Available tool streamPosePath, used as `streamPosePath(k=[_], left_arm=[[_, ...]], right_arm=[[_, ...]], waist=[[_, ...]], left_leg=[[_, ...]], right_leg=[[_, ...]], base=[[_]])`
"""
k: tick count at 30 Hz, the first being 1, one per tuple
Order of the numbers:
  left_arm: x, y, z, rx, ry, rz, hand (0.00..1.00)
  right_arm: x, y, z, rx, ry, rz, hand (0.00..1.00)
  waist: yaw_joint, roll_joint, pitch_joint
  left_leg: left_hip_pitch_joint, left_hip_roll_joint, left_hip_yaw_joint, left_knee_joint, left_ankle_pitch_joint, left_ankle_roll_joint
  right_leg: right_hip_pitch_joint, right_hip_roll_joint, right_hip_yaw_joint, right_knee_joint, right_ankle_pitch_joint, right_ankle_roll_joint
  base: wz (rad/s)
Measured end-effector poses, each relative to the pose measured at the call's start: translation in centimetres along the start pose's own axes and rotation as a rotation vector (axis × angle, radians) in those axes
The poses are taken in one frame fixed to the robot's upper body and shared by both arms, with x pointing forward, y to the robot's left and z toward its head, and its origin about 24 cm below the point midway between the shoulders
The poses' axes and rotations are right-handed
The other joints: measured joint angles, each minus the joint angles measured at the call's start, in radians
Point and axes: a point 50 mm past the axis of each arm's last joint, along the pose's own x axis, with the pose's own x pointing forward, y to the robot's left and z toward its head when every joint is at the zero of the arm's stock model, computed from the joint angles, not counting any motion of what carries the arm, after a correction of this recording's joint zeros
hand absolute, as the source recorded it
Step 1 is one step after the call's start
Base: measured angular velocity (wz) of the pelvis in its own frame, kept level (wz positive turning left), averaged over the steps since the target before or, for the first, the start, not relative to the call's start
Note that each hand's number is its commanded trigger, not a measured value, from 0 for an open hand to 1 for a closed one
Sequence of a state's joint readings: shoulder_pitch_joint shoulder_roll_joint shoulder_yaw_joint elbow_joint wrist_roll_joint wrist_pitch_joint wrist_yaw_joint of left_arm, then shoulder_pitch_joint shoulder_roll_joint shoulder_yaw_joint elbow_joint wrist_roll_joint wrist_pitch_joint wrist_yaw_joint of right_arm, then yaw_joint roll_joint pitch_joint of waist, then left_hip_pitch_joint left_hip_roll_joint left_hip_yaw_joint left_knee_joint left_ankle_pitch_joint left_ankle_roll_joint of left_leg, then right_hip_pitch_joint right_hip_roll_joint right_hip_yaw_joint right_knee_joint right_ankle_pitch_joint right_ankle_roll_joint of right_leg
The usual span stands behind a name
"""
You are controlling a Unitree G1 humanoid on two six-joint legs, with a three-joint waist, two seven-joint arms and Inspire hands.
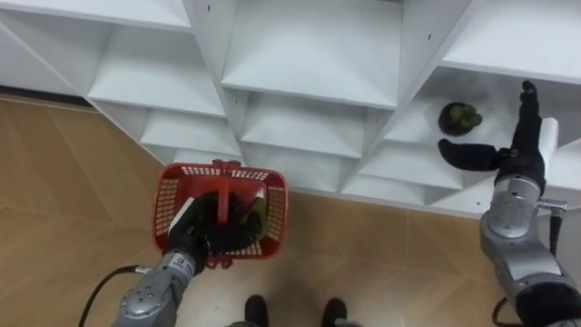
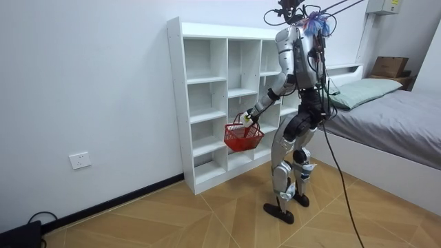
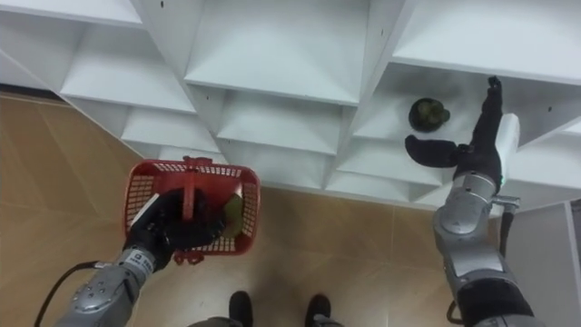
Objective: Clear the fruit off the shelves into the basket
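Item: white closet (image 1: 309, 54) of open cubbies; the robot stands close before it on wood floor, with a bed (image 2: 406, 117) at the room view's right. Item: dark green fruit (image 1: 460, 118), knobbly, resting on a shelf in a right-hand cubby. Item: right hand (image 1: 517, 159), raised into that cubby with fingers straight and thumb spread wide, just beside the fruit and apparently not touching it. Item: red basket (image 1: 172, 195), held low at the robot's left, with the left hand (image 1: 204, 227) curled round its handle. Item: pale greenish piece (image 3: 233, 211) inside the basket, kind unclear. Step in hand, by judgement: the reach for the shelf fruit. The next move calls for bringing the palm against the fruit, closing the fingers round it, then carrying it across to the basket.
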State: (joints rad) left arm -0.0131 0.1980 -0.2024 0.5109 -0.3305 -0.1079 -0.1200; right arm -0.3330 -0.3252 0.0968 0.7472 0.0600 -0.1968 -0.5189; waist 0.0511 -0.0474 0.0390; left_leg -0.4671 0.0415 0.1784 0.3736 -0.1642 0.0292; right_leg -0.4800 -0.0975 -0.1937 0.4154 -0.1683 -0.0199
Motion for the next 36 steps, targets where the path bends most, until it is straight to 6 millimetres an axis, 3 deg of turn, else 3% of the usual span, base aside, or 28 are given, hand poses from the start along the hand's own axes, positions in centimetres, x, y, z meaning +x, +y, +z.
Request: streamPosePath(k=[8, 18, 36], left_arm=[[0.0, -0.1, -0.9, -0.012, 0.039, 0.006, 1.00], [0.5, -0.3, -0.5, 0.004, 0.031, 0.002, 1.00], [0.6, -0.2, -0.3, -0.002, 0.025, 0.026, 1.00]], right_arm=[[-0.1, 0.2, -0.6, -0.039, 0.022, 0.042, 0.00], [-0.1, 0.1, -0.9, -0.051, 0.030, 0.047, 0.00], [1.3, 0.6, 1.6, -0.059, -0.046, 0.051, 0.00]], waist=[[0.016, 0.000, 0.0004], [0.029, 0.004, 0.0035], [0.028, 0.002, 0.0045]], left_leg=[[-0.004, 0.000, 0.008, 0.001, 0.001, 0.002], [-0.025, -0.002, 0.009, 0.002, 0.002, 0.004], [-0.041, -0.002, 0.009, 0.003, 0.004, 0.005]], right_leg=[[-0.008, -0.004, 0.001, 0.005, -0.001, 0.000], [-0.032, -0.007, 0.001, 0.016, -0.007, 0.000], [-0.043, -0.009, -0.005, 0.016, -0.008, 0.001]], base=[[0.00], [0.00], [0.00]])
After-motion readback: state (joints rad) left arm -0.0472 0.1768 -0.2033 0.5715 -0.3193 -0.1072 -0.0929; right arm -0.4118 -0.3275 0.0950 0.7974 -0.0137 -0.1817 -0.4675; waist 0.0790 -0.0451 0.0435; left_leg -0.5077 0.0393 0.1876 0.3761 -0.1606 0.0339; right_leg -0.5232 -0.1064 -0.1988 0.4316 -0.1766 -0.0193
